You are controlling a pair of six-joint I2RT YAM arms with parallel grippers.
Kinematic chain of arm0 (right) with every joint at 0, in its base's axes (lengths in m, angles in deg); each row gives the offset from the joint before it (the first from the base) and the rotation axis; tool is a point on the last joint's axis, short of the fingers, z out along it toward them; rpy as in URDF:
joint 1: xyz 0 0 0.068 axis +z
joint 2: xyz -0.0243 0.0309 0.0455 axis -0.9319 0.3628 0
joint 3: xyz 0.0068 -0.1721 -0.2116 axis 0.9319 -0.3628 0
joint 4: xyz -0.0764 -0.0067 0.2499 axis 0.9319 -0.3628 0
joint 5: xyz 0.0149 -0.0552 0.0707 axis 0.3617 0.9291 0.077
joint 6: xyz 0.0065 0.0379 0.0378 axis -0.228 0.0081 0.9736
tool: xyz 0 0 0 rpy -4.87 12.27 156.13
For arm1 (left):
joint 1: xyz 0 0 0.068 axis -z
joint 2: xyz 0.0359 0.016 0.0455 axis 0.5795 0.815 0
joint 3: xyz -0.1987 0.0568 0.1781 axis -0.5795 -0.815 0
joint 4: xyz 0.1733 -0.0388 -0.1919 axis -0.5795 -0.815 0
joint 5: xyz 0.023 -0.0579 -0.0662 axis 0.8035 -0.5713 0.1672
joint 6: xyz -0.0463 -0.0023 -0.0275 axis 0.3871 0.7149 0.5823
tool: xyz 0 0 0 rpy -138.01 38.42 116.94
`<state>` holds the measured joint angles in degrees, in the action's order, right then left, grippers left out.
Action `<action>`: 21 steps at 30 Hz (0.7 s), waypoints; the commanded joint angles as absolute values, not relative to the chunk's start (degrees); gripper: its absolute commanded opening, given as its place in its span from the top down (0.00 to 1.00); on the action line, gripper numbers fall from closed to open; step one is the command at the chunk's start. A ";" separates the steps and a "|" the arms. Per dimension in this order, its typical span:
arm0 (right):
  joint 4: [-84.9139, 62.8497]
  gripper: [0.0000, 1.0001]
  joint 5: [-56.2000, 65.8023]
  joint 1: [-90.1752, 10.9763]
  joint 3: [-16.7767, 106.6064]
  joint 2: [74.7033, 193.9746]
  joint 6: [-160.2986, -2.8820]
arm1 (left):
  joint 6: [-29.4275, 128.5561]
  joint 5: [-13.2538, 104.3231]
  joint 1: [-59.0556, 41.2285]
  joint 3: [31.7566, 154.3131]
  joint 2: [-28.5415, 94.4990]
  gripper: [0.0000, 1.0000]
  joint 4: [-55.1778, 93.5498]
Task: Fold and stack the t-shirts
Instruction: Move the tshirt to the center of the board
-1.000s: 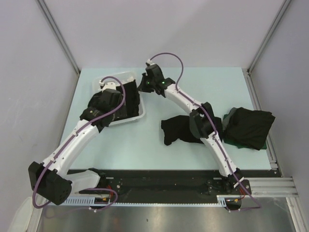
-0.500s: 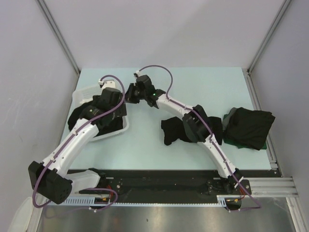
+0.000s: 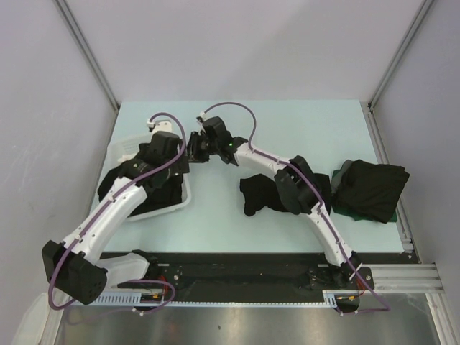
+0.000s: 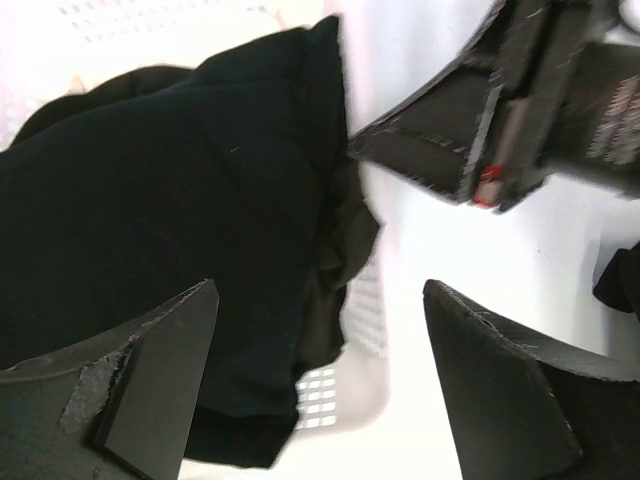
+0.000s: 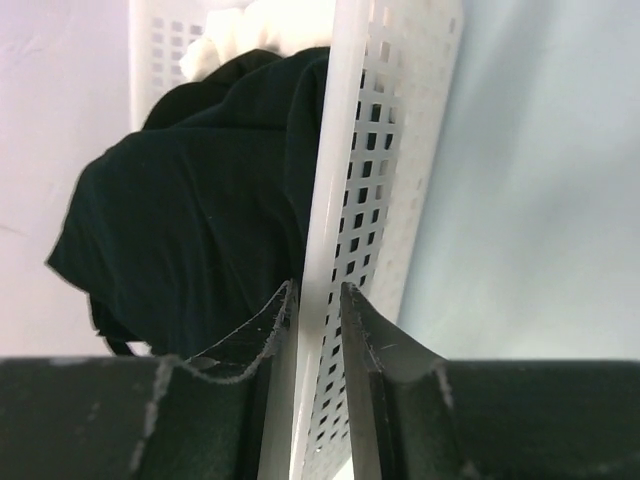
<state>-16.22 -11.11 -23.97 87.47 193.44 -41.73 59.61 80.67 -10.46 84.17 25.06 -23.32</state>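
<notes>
Desk: a pale blue-green desk point(image 3: 309, 129) is seen from above, with both arms reaching toward its left half.
Basket: a white slotted plastic basket point(image 3: 164, 207) is set askew on the left part of the desk.
Heap: a bundle of black soft-cloth t-shirts point(image 3: 115, 176) is heaped in the basket, bunched up to its wall.
Loose shirt: one crumpled black t-shirt point(image 3: 255, 194) is spread mid-desk, partly hidden by the right arm.
Stack: a folded pile of black t-shirts point(image 3: 374, 187) is laid at the desk's right edge, well apart from the basket.
Left claw point(image 4: 315, 300): spread wide, nothing between its fingers; it is held over the heap, well clear of the cloth.
Right claw point(image 5: 318, 290): set astride the basket's rim, one finger inside by the black cloth, the other outside. The gap is narrow and filled by the white wall; whether the wall is pinched or merely straddled cannot be told.
</notes>
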 commanded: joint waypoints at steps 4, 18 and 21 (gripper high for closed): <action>-26.69 0.73 2.51 -33.91 83.19 183.17 -54.04 | 61.10 77.09 -10.80 79.67 23.14 0.14 -20.72; -27.31 0.74 2.06 -34.80 77.31 180.53 -54.21 | 59.52 74.10 -10.72 80.54 27.00 0.16 -16.06; -27.40 0.73 3.83 -35.24 76.42 178.07 -55.88 | 59.78 72.26 -10.72 81.24 29.63 0.16 -14.74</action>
<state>-26.91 1.07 -36.10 77.00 183.41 -53.01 60.14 75.16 -10.46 78.34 27.44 -18.29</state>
